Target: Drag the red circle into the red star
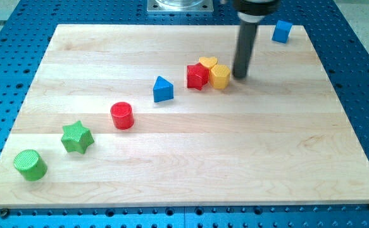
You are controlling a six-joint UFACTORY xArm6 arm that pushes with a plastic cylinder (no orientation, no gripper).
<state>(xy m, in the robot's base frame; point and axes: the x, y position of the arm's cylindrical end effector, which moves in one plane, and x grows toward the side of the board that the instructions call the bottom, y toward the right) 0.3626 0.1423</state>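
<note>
**Rod standing beside the cluster, red circle lying apart**

Camera view: my tip is resting on the bench in the upper middle of the view, just to the view's right of the yellow hexagon. I cannot tell if it is touching that block or only standing very near it. The tool here is a plain rod (it has nothing to open or close), and it is grasping nothing.

The red star is sitting just to the view's left of the yellow hexagon, touching it, and the yellow heart is lying just behind the two, toward the view's top. These three are forming one tight cluster.

The red circle is standing well apart from the red star, toward the view's lower left. The blue triangle is lying between them, on the same diagonal line.

Further along that line, toward the view's bottom left, the green star and then the green circle are standing. The blue cube is sitting alone near the top right corner of the bench.
</note>
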